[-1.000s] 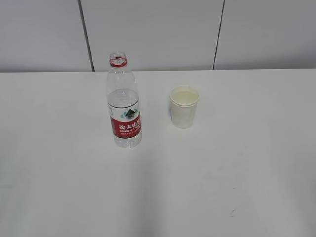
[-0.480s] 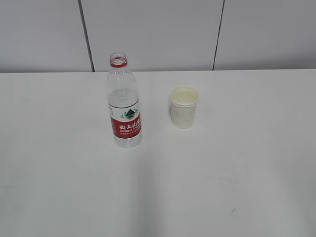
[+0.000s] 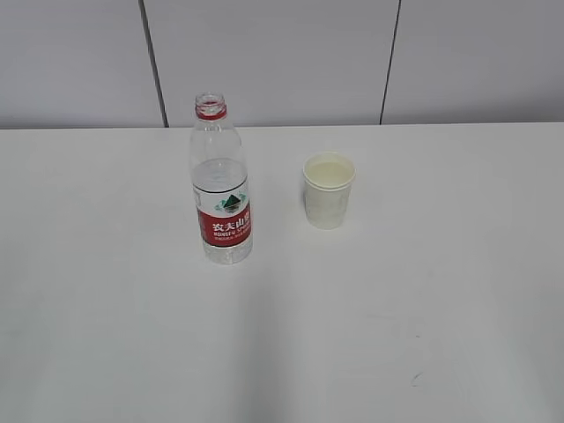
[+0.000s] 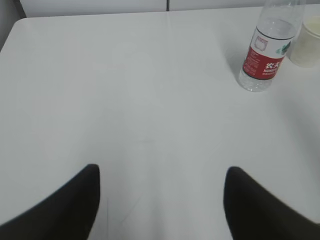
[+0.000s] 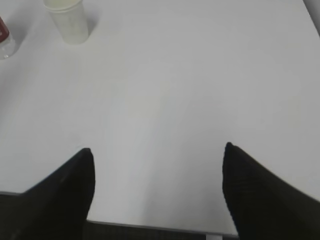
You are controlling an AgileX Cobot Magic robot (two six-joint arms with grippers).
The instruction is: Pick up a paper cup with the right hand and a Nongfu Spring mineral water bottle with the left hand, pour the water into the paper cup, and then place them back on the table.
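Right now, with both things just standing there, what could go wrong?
The Nongfu Spring bottle stands uncapped and part full, so a clumsy grab by the left gripper might tip it and spill water on the table. The paper cup looks light and seems to hold liquid already; the right gripper could crush or overfill it.

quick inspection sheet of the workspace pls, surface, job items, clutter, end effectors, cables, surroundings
surface: white table, bare, a few faint scuffs near the front right.
job's things: Nongfu Spring mineral water bottle upright, uncapped, partly full; paper cup upright to its right, apart from it, contents cannot be told.
clutter: nothing seen.
end effectors: left end effector open, empty, well short of the bottle; right end effector open, empty, near the table's front edge, far from the cup.
cables: nothing seen.
surroundings: grey panelled wall behind the table.
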